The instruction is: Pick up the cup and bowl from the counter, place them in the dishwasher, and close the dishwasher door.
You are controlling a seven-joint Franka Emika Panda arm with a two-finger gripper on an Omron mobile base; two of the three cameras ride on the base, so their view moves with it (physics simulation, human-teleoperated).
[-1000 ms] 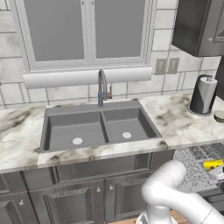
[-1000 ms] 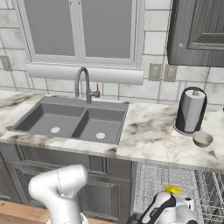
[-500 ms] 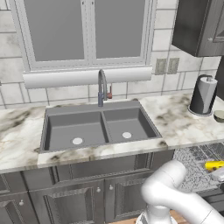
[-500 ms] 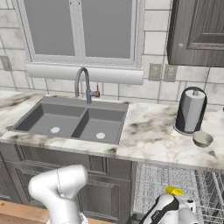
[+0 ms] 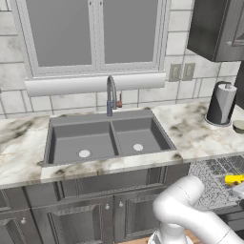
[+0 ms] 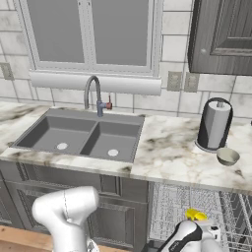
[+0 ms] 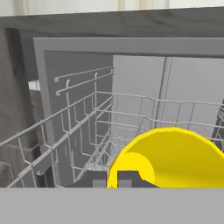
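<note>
Mid step one imo: gripper (image 7: 117, 178) clamped on the cup (image 7: 175, 157), hanging over the rack of the dishwasher (image 7: 94, 131). Next: let go so it drops in. Bowl (image 6: 228, 156) waits at counter's (image 6: 172, 152) right edge, nr front.

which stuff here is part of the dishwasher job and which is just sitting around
Part of the job:
- cup, yellow, held by the shut claw over the dishwasher rack
- bowl, on the counter beside the paper towel roll

Just sitting around:
- paper towel roll
- sink and faucet
- window
- wall outlets
- upper cabinet
</note>
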